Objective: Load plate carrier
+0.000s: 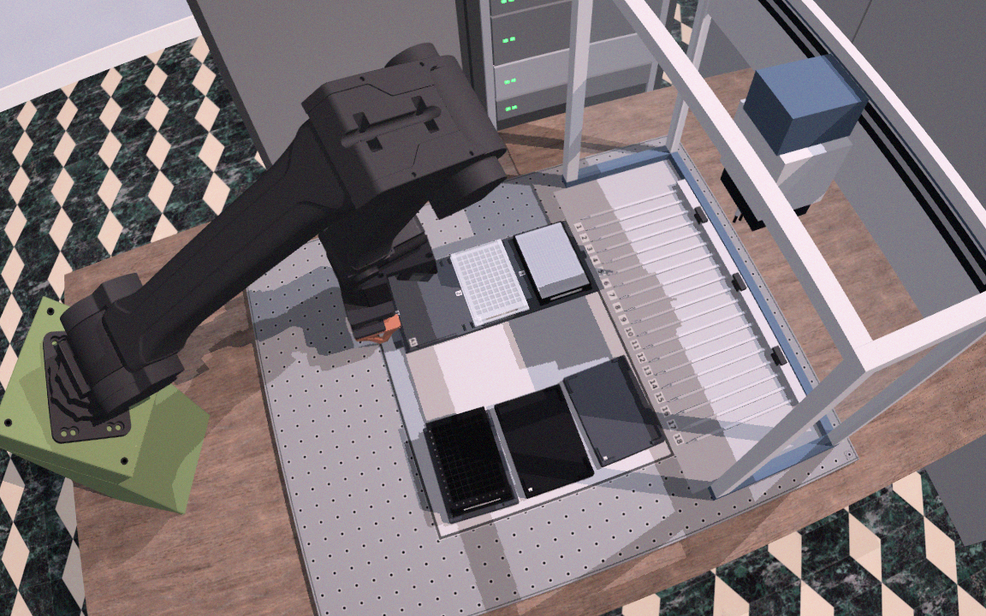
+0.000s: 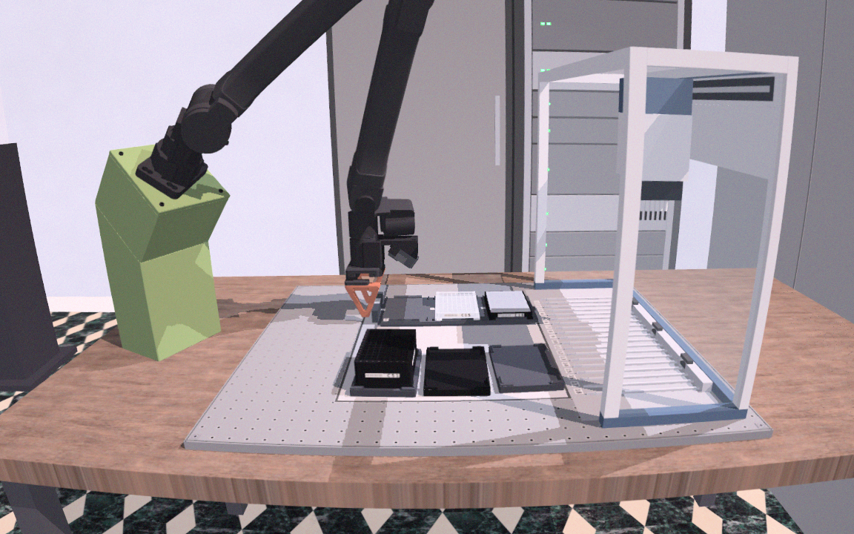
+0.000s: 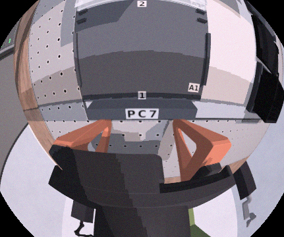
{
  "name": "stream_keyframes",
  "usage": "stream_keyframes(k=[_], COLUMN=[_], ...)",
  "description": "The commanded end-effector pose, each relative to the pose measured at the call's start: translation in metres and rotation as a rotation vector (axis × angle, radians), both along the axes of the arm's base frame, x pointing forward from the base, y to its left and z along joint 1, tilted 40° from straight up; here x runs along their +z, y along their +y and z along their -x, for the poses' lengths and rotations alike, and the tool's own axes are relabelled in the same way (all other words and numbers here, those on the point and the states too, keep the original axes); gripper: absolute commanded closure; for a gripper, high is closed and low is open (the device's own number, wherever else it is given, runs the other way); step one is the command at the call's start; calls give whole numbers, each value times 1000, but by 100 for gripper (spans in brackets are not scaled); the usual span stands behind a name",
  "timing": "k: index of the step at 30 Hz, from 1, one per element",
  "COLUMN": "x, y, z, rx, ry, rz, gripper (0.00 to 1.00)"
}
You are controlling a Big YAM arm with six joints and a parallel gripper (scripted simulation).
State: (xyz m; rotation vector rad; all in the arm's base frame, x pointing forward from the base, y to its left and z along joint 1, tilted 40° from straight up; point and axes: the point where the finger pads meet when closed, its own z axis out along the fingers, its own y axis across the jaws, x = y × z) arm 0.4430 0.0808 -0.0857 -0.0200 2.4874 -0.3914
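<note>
The dark carrier PC7 lies on the apron in front of the rails, its far end at the low-numbered tracks. The white 96-well plate (image 1: 488, 280) sits on site 2 and the grey 384-well plate (image 1: 550, 260) on site 3. Site 1 (image 3: 142, 68) is bare. My gripper (image 3: 142, 119) is open and empty, low just behind the carrier's handle end with the PC7 label (image 3: 142, 113); it also shows in the exterior view (image 2: 362, 297). The black deep-well block C51 (image 1: 470, 462) stands on nest S1. Nests S2 (image 1: 543, 450) and S3 (image 1: 611, 410) hold no plate.
The white instrument frame (image 1: 787, 229) stands over the loading rails (image 1: 693, 302). The stop bar with its lamps (image 1: 738, 281) runs behind the rails; no lamp is lit. The green arm pedestal (image 1: 98, 429) is at the left. A server rack stands behind the table.
</note>
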Motion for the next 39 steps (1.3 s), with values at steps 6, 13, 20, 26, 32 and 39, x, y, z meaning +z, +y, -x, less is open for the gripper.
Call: stream_keyframes(k=[6,13,20,26,32,39], x=[15,17,18,20,22,24], y=[2,2,1,1,0,3], z=[-10,-13,-15,-17,-20,-21], rx=[5,4,3,1,-1,4], ry=[-24,-26,-28,-31,-31,-34], rz=[-8,-8,-7,-7,-7,-8], gripper=[20,20,20,20,20,20])
